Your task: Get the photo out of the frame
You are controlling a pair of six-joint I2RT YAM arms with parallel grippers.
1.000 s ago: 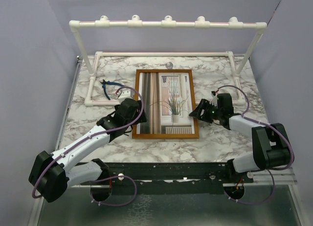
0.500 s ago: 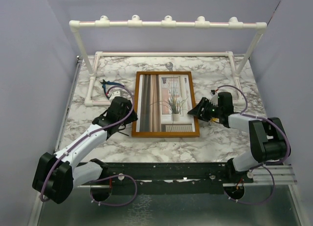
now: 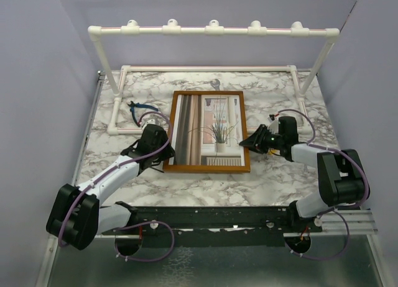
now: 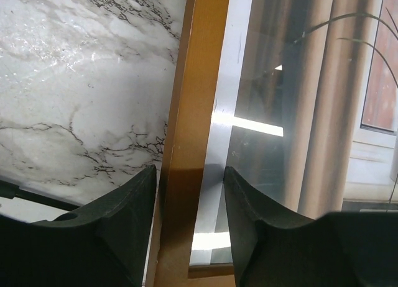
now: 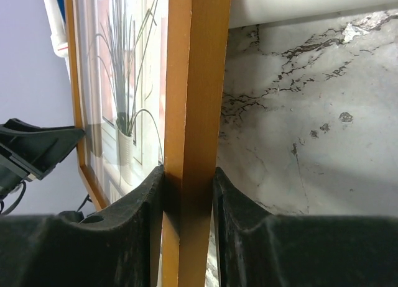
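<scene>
left hand (image 4: pixel 188 175) open, straddling the left border of the frame (image 3: pixel 209 169) with a small gap each side | frame mid-bench (image 3: pixel 273 88), glass up | photo (image 3: pixel 208 128) inside it, behind the glass | right hand (image 5: pixel 189 175) clamped on the frame's right border

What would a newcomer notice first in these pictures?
The orange-brown frame in the middle of the marble table, glass up, holding the photo of curtains and a potted plant. The right gripper is shut on its right border; the left gripper straddles the left border, open.
</scene>
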